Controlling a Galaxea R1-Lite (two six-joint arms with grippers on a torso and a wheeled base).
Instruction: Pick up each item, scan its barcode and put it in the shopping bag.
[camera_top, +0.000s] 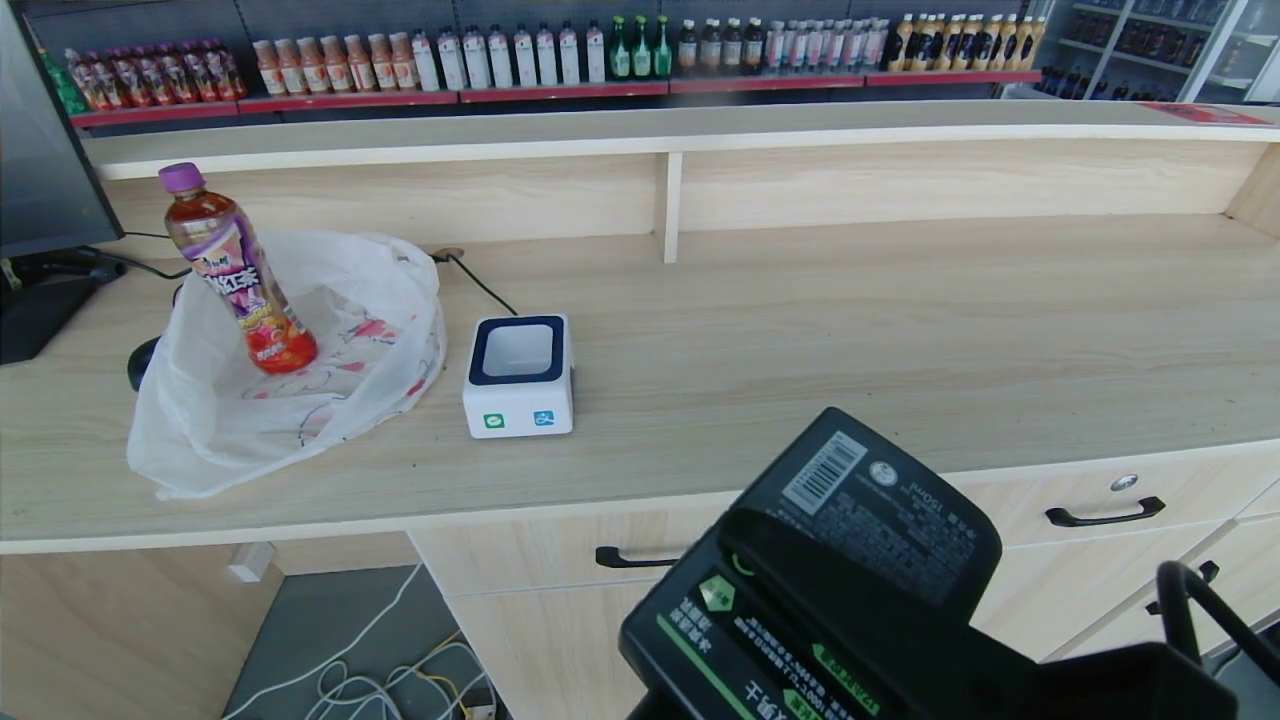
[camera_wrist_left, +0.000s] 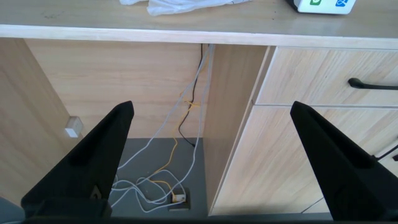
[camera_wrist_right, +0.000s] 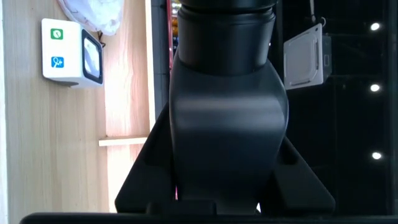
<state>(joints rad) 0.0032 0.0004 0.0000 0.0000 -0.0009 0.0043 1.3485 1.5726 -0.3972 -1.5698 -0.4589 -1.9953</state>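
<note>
Right hand (camera_wrist_right: 224, 183), clamped on the black bottle (camera_top: 880, 510), hangs off the tabletop's (camera_top: 900, 330) front edge; the barcode scanner (camera_top: 519, 375) lies toward the left edge.

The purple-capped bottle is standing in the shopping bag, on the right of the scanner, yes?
Not quite. The head view shows the purple-capped bottle standing in the shopping bag, but on the left of the scanner, not the right.

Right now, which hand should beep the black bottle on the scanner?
The right hand: it holds the black bottle, barcode showing. The left hand is open and empty, just in front of the counter edge, with the scanner up on top.
</note>
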